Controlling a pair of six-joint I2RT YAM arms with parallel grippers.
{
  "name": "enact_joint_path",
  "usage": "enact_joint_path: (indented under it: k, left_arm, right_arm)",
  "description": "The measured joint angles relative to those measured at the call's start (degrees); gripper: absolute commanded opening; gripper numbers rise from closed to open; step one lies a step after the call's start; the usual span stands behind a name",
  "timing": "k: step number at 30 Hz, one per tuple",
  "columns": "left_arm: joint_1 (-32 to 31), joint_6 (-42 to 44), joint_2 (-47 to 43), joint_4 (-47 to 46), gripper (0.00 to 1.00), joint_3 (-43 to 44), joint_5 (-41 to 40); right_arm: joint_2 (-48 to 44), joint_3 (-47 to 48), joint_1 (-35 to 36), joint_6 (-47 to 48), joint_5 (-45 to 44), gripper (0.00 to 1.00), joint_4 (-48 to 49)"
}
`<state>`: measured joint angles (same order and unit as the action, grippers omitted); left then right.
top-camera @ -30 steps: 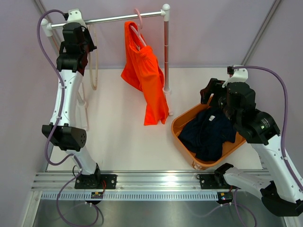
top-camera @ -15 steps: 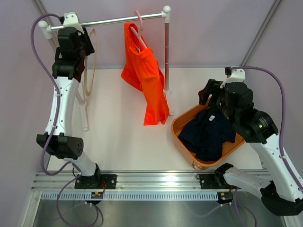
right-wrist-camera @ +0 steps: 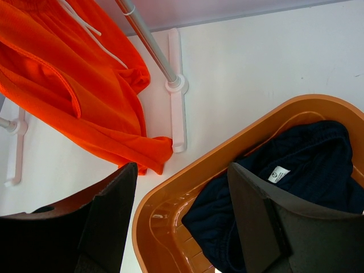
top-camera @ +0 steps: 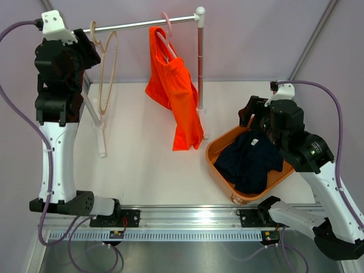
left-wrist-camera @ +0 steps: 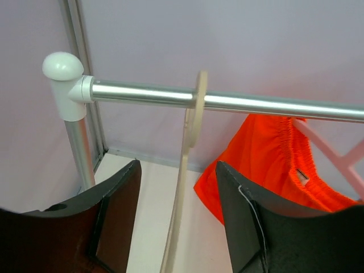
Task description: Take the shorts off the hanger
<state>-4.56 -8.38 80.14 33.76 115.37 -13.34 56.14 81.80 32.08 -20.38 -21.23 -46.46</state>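
Note:
The orange shorts [top-camera: 173, 91] [left-wrist-camera: 267, 165] [right-wrist-camera: 74, 85] with a white drawstring hang from a pink hanger [top-camera: 165, 34] [left-wrist-camera: 335, 153] on the metal rail [top-camera: 136, 23] [left-wrist-camera: 256, 103]. The navy shorts [top-camera: 250, 162] [right-wrist-camera: 307, 170] lie crumpled in the orange basket [top-camera: 219, 142] [right-wrist-camera: 170, 193]. An empty beige hanger [top-camera: 108, 62] [left-wrist-camera: 187, 142] hangs near the rail's left end. My left gripper [top-camera: 85, 51] [left-wrist-camera: 176, 165] is open, and the beige hanger shows in the gap, touching neither finger. My right gripper [top-camera: 253, 111] [right-wrist-camera: 182, 168] hovers open over the basket's left rim, holding nothing.
The rack's right post [top-camera: 199, 62] [right-wrist-camera: 151, 42] stands on a white foot [right-wrist-camera: 177, 108] between the orange shorts and the basket. The left post [left-wrist-camera: 74, 142] and its foot [top-camera: 99, 133] stand below my left arm. Lilac walls close in behind and on both sides.
My left gripper has opened from shut and let go of the beige hanger, which stays on the rail. The left arm has risen and drawn back to the left. The right arm has not moved.

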Motion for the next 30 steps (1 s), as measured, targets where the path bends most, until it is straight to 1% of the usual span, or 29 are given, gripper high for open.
enact_joint_path:
  k: [3, 7, 10, 13, 15, 17, 18, 23, 30]
  left_arm:
    - [-3.32, -0.17, -3.15, -0.07, 0.59, 0.15, -0.35]
    - [-13.20, -0.02, -5.46, -1.27, 0.58, 0.87, -1.05]
    - [-19.19, -0.09, -4.83, -2.71, 0.58, 1.31, -1.31]
    - [-22.73, -0.55, -1.99, -4.42, 0.58, 1.38, -1.31]
    - [-24.06, -0.85, 0.72, -5.25, 0.59, 1.53, -1.31]
    - [-25.35, -1.14, 4.28, -6.05, 0.61, 1.81, -1.22]
    - [-25.92, -1.29, 6.40, -6.43, 0.64, 2.03, -1.22]
    - [-27.21, -1.70, 13.57, -8.13, 0.69, 2.05, -1.25]
    - [-27.39, -1.92, 18.29, -12.00, 0.72, 2.29, -2.99]
  right_arm:
    - [0.00, -0.17, 0.00, -0.04, 0.00, 0.73, 0.00]
    - [0.00, -0.39, 0.00, -0.07, 0.26, 0.73, 0.02]
    - [0.00, -0.46, 0.00, -0.20, 0.83, 0.73, -0.02]
    - [-0.42, -0.48, 0.00, -0.24, 0.98, 0.73, -0.09]
    - [-0.98, -0.50, 0.00, -0.24, 0.96, 0.73, -0.17]
    - [-1.62, -0.50, 0.00, -0.24, 0.94, 0.73, -0.37]
    - [-1.95, -0.50, 0.00, -0.24, 0.92, 0.74, -0.61]
    - [-2.82, -0.50, 0.00, -0.26, 0.83, 0.73, -1.92]
    - [-3.39, -1.25, 0.00, -0.50, 0.81, 0.73, -3.21]
